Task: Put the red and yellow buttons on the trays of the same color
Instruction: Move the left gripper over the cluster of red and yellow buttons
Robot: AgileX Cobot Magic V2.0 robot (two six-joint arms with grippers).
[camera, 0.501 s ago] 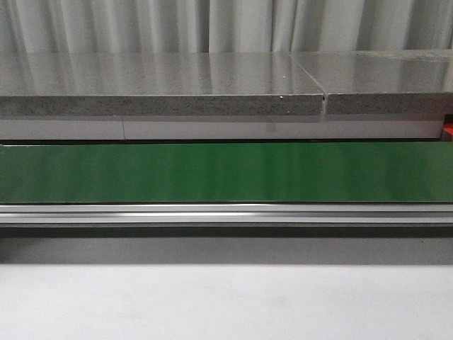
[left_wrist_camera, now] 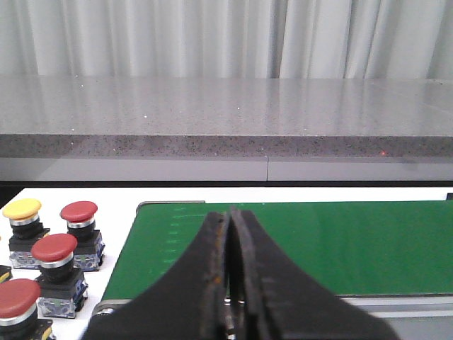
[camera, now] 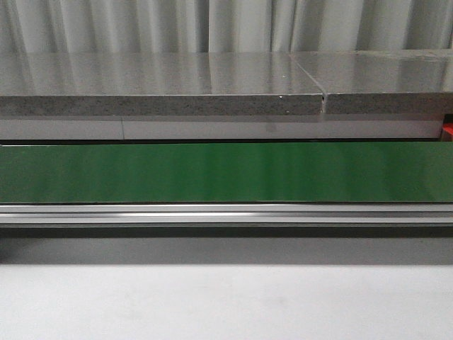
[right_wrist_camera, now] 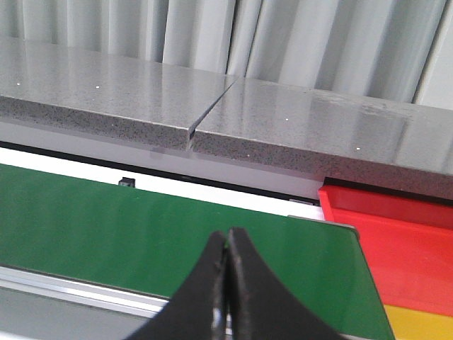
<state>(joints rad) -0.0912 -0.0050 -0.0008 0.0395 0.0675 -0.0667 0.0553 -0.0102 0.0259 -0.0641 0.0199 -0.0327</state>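
1. Five push buttons show in my left wrist view, standing on the white surface just off the end of the green conveyor belt [left_wrist_camera: 297,244]: a yellow button [left_wrist_camera: 22,209], a red button [left_wrist_camera: 78,211] beside it, a second red button [left_wrist_camera: 54,246] nearer the camera, a third red button [left_wrist_camera: 17,297] cut by the frame's edge, and a fifth showing only a sliver of its black base at the left edge. There may be more outside the frame; I cannot tell.

2. None of them is on a tray yet, as far as I can see, so I judge the sorting has not begun.

3. My left gripper [left_wrist_camera: 228,283] hangs over the belt's near edge with its fingers pressed together and nothing between them.

4. My right gripper [right_wrist_camera: 227,283] is likewise closed and empty, above the belt's other end.

5. The red tray [right_wrist_camera: 396,227] lies just past that far end of the belt, bare where I can see it; a strip of the yellow tray [right_wrist_camera: 421,324] shows beside it, too little to say whether it holds anything.

6. The front view shows the belt, the aluminium rail [camera: 226,212], a corner of the red tray at the right edge, and the grey stone counter [camera: 163,85] and curtain behind.

7. All the work remains: every visible button has yet to reach its tray.
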